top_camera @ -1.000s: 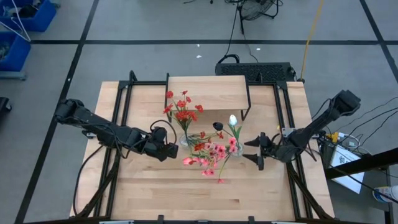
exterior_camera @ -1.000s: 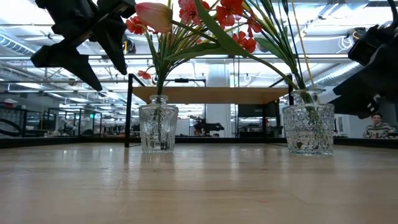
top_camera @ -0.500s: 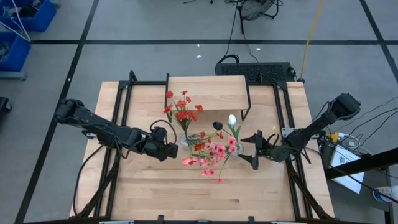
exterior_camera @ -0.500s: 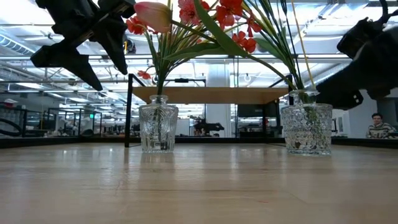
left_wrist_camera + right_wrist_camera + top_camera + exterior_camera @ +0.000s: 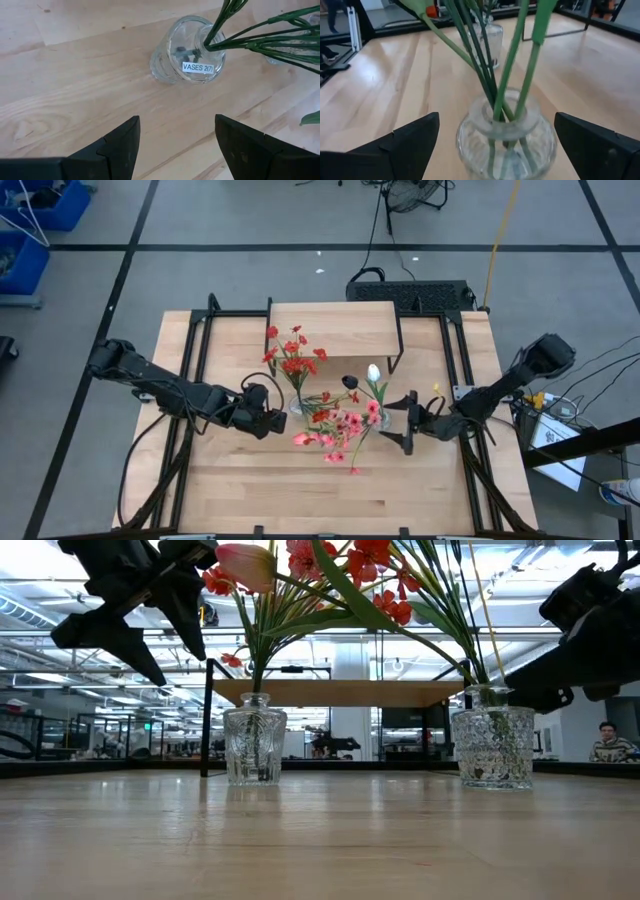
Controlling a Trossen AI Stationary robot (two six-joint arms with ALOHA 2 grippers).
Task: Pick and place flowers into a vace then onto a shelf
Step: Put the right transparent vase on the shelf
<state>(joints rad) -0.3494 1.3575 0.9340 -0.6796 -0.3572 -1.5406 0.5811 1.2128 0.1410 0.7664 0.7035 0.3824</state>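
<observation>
Nearest the front edge of the table, pink blossoms [image 5: 335,442] spill low out of the right-hand vase [image 5: 382,418], which stands near the middle of the table and also carries a white tulip bud [image 5: 374,372]. The right gripper [image 5: 408,423] sits just beside that vase on its right-edge side, fingers spread wide and empty; in its wrist view the glass neck [image 5: 506,116] lies squarely between the two dark fingers [image 5: 402,139], not yet touched.

A little farther back and toward the left edge stands the second vase [image 5: 187,56] (labelled "VASES 2(7)"), holding the red blossoms [image 5: 293,356]. The left gripper [image 5: 262,412] waits just beside it, fingers parted with nothing between them.

Beyond both, against the back edge, the shelf [image 5: 335,328] carries nothing.

The flowers appear to be all in their vases, so the step in hand looks like the second half of the task: taking a vase for the move to the shelf. The next move likely calls for the right fingers to close evenly on the round glass body below the neck, clear of the stems, then lift straight up. Cut glass may slip, and the leaning sprays could brush the other bouquet or the shelf's black legs [image 5: 398,346].
</observation>
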